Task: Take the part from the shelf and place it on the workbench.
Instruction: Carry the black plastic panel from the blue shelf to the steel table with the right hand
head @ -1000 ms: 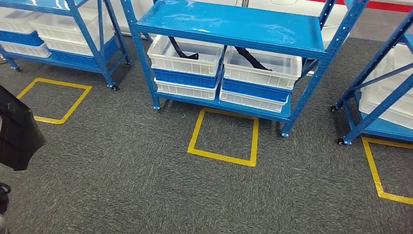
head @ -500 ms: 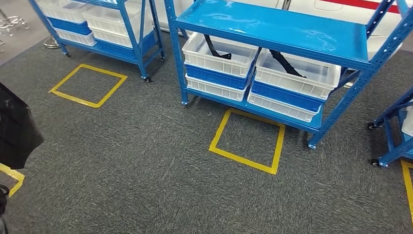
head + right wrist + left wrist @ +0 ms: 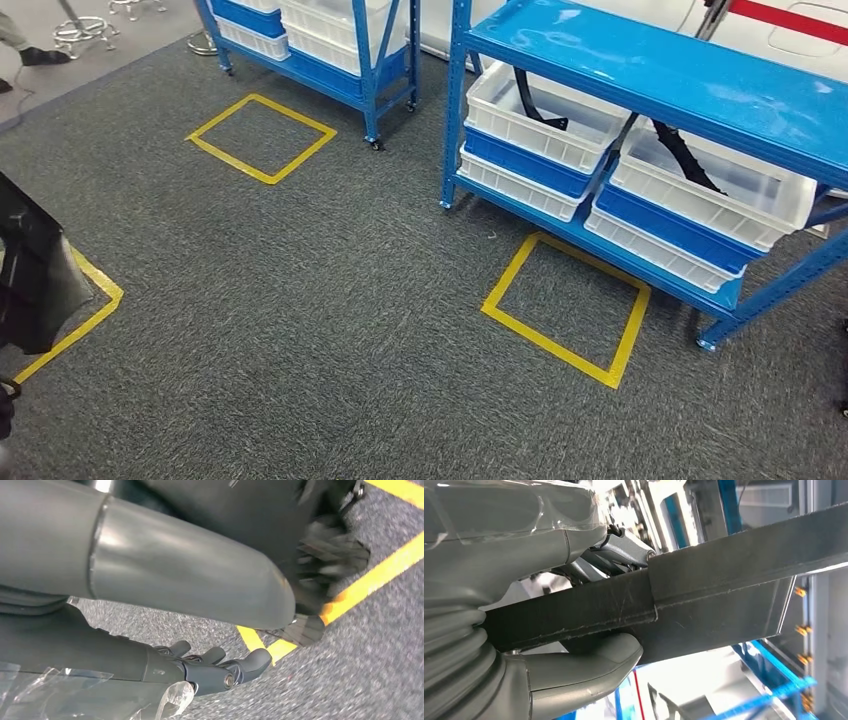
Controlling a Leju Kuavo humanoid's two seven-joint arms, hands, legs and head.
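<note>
In the left wrist view my left hand (image 3: 549,540) grips a flat black part (image 3: 724,585), the thumb (image 3: 589,665) pressed under it and the fingers over its upper edge. The same black part (image 3: 35,270) hangs at the left edge of the head view, above the carpet. The blue shelf (image 3: 680,90) stands at the upper right, and its white bins (image 3: 535,125) hold more black parts (image 3: 685,160). My right hand (image 3: 150,665) hangs over the carpet, fingers loosely bent and holding nothing.
Grey carpet carries taped yellow squares (image 3: 565,310), (image 3: 262,138) and a yellow corner (image 3: 85,310) beside the held part. A second blue shelf with bins (image 3: 350,50) stands at the top. A person's shoe (image 3: 40,55) and a stool base (image 3: 85,30) are at the top left.
The camera has turned left, so the shelves and yellow squares slide to the right in the picture. The black part stays in my left hand.
</note>
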